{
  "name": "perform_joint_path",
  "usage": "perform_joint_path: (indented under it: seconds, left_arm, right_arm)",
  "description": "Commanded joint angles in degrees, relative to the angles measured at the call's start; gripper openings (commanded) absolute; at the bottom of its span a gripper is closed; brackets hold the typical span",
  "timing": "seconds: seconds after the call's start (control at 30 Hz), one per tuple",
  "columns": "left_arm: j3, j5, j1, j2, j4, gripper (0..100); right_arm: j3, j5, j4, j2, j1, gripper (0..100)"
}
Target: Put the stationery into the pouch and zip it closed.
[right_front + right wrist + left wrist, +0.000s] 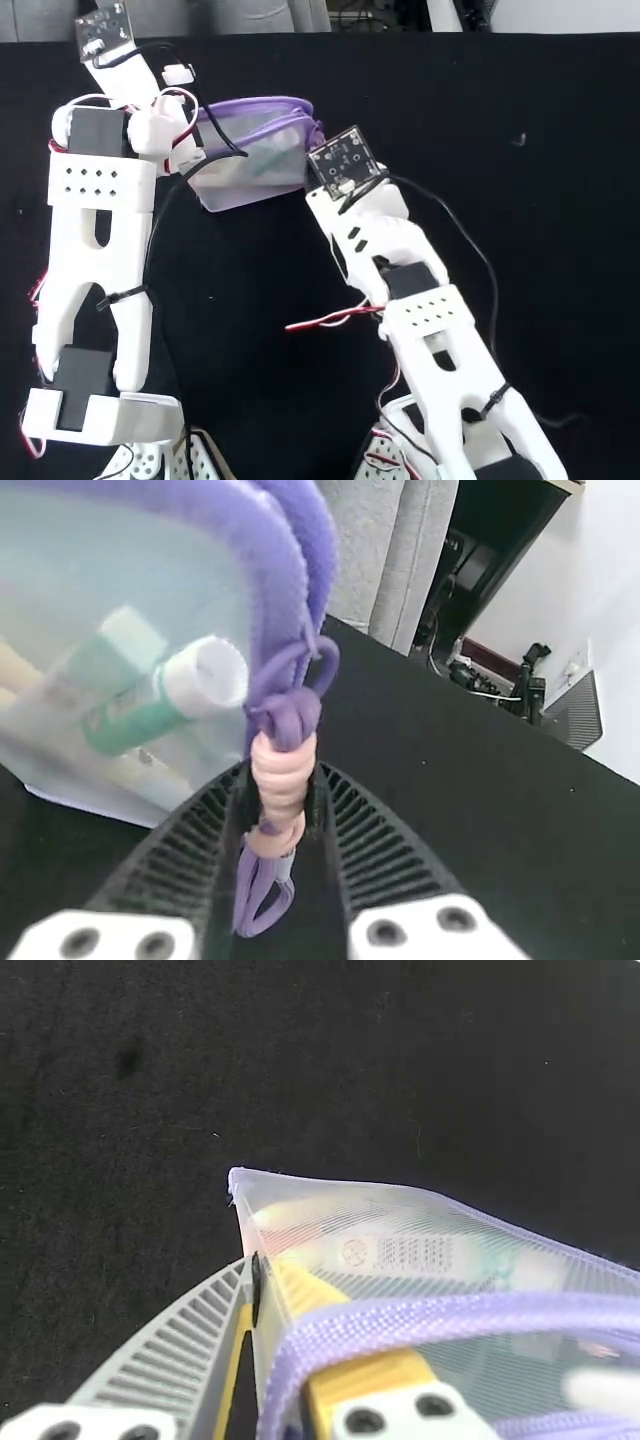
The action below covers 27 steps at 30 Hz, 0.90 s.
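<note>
Pouch (250, 165): see-through, stripy mesh, soft purple zip edge.
Left gripper (262, 1285): fingers pinch the pouch's corner.
Right gripper (282, 785): fingers squeeze the knotted pull cord (292, 720).
Inside: green tube (150, 695); rest blurry.

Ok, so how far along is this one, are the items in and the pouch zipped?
Done: stationery, including a green-and-white tube, lies inside the translucent plastic pouch with purple zip trim. In hand: the left jaws clamp one corner, and the right jaws pinch the pink-and-purple zip pull cord at the other end. Left: whether the zip is fully shut I cannot tell; after that, release.
</note>
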Motion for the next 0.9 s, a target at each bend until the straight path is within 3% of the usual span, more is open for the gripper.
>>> perform_joint_path:
  seconds: [0.0,0.27,0.53,0.87]
  left_arm:
    - [-0.04,0.0,-0.57,-0.7,0.09,3]
    - [-0.04,-0.18,-0.92,-0.79,-0.09,3]
    - [-0.48,-0.26,-1.01,-0.88,0.26,3]
    - [-0.57,-0.26,-1.1,-0.88,0.26,3]
  right_arm:
    - [-4.18,-0.44,0.26,0.84,0.53,1.1]
    - [-4.26,-0.18,0.88,0.84,0.62,1.1]
    - [-11.91,-0.26,12.75,0.84,0.35,1.1]
    - [-12.44,0.18,16.26,-3.91,0.35,1.1]
